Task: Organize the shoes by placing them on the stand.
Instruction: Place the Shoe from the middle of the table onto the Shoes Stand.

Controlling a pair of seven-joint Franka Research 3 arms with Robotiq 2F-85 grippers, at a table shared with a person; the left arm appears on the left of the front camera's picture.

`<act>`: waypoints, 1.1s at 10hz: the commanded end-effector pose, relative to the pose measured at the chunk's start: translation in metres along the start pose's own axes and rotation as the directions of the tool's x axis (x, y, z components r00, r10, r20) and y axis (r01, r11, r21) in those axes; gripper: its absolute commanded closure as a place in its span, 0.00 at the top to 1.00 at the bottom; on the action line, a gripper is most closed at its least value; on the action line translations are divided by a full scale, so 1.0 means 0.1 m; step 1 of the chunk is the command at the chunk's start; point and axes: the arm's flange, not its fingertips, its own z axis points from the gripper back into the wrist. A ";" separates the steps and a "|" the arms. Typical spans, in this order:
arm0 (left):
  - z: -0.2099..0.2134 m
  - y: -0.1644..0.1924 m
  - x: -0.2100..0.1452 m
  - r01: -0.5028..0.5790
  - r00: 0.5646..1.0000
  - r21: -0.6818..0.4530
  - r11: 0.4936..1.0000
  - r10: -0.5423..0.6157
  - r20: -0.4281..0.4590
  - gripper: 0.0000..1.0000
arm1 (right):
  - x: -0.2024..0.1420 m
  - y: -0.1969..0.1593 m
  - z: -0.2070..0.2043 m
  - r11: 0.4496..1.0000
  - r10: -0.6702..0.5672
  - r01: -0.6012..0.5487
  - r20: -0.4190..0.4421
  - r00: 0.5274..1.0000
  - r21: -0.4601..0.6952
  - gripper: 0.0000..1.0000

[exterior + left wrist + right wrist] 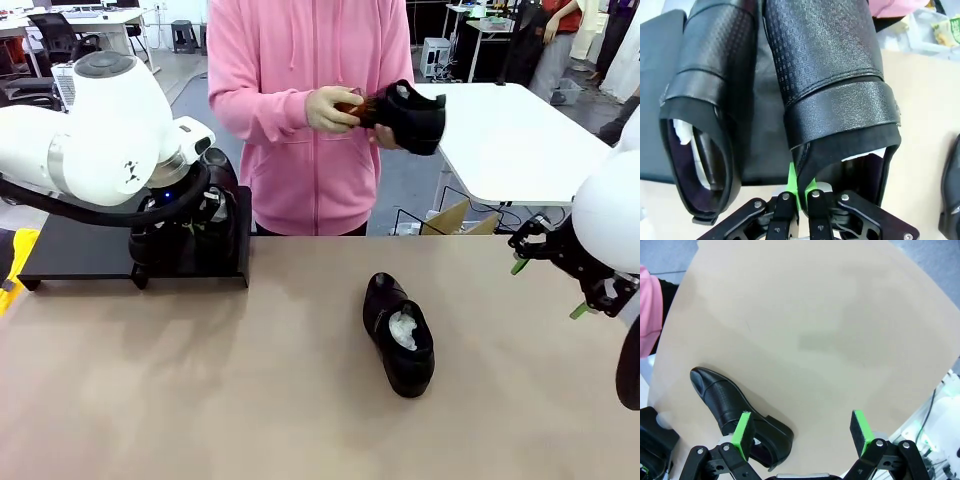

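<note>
Shoe [827, 95], glossy, stiff and probably slippery, sits on the black stand [75, 250] beside a second shoe [700, 115], its thin heel rim, likely the surest hold, pinched by the left gripper [800, 187]; the right gripper [801, 432] gapes empty.

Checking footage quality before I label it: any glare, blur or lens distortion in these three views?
Front view: even light, a soft shadow beside the loose shoe, no obvious blur. Left wrist view: sharp, with a bright sheen on the gripped shoe. Right wrist view: the wide-angle lens curves the table edge; the right gripper is in focus.
</note>
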 end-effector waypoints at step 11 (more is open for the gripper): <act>-0.13 0.12 0.21 0.009 1.000 0.059 0.998 -0.010 0.014 0.18 | -0.15 -0.04 -0.01 0.999 -0.018 0.020 0.049 0.999 -0.034 1.00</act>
